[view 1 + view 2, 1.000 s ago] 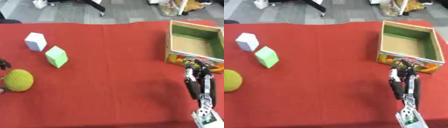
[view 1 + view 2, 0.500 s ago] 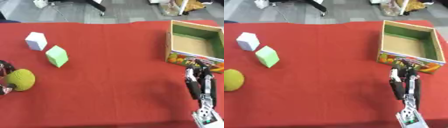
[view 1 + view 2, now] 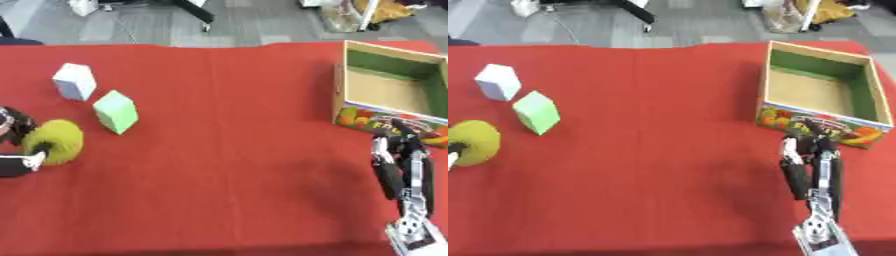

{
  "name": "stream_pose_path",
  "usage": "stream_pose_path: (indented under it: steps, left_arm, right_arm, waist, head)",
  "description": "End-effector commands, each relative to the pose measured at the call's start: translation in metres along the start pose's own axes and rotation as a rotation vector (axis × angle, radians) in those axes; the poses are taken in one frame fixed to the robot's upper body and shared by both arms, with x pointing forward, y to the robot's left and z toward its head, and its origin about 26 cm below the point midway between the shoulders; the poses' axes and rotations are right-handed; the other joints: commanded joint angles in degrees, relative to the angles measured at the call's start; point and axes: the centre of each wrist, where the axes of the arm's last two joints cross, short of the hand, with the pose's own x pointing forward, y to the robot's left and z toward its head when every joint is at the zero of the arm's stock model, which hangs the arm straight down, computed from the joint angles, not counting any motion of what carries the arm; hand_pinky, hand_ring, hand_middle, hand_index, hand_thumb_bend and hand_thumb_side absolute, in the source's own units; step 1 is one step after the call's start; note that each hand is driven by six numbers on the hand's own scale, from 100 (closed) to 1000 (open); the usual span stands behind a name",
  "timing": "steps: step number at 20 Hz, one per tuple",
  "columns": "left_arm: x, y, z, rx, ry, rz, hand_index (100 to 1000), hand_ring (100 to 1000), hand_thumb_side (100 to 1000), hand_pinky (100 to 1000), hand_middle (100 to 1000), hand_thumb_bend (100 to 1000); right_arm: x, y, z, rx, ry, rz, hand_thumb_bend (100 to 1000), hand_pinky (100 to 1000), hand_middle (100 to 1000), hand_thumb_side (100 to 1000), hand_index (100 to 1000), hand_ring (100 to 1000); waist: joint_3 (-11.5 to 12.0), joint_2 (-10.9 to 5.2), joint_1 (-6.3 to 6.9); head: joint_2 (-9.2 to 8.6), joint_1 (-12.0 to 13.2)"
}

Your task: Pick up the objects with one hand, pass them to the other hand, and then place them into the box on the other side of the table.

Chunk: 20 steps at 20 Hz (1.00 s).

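A yellow-green ball (image 3: 58,141) sits at the table's left edge, with my left hand (image 3: 12,131) curled round it from the left; one finger lies across its left side. Most of that hand is cut off by the view's edge. A light green block (image 3: 115,111) stands just right of the ball, and a white cube (image 3: 74,80) lies beyond it. The open box (image 3: 820,123), with a green inside and a fruit-printed front wall, stands at the far right. My right hand (image 3: 401,165) rests open just in front of the box, fingers half curled towards each other.
A red cloth (image 3: 227,165) covers the whole table. Beyond its far edge is grey floor with a chair base (image 3: 188,7). A wide stretch of cloth separates the blocks from the box.
The ball has shifted right and slightly away from the near edge as my left hand closed round it. The blocks, the box and my right hand have stayed put.
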Motion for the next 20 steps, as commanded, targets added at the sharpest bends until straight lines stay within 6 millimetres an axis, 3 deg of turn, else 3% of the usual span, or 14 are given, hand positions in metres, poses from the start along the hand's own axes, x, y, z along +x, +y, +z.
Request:
stream_pose_path:
  steps: [1,5,9,11,14,20]
  left_arm:
    - [0.020,0.022,0.006,0.138,-0.086,0.118,499,455,288,673,398,100]
    - [0.045,0.030,0.010,0.216,-0.203,0.363,482,443,323,673,385,100]
    - [0.068,0.032,0.007,0.240,-0.318,0.595,482,444,347,678,386,100]
    - [0.079,0.034,0.005,0.230,-0.378,0.644,486,448,349,682,391,100]
    - [0.095,0.033,0.002,0.190,-0.471,0.697,488,450,356,685,393,100]
    - [0.121,0.027,-0.005,0.088,-0.588,0.811,487,449,370,689,393,100]
  right_arm:
    - [0.005,-0.003,-0.005,0.000,-0.028,0.000,100,398,488,724,862,485]
    - [0.011,-0.002,-0.008,0.012,-0.051,-0.009,100,399,487,716,861,485]
    - [0.031,0.004,-0.015,0.080,-0.139,-0.027,100,397,472,685,862,483]
    - [0.047,0.006,-0.020,0.142,-0.214,-0.018,100,398,469,663,863,483]
    - [0.079,0.009,-0.028,0.278,-0.373,0.010,100,391,457,545,875,476]
    - [0.134,0.017,-0.036,0.474,-0.612,0.095,100,363,426,413,885,453]
  waist:
    - [0.2,-1.30,0.03]
    - [0.3,-1.37,-0.07]
    - [0.4,-1.57,-0.32]
    - [0.4,-1.65,-0.44]
    - [0.4,-1.76,-0.56]
    - [0.6,-1.98,-0.66]
  head:
    - [0.06,-0.2]
    - [0.06,-0.2]
    - [0.06,-0.5]
    - [0.06,-0.6]
    - [0.06,-0.7]
    - [0.06,-1.0]
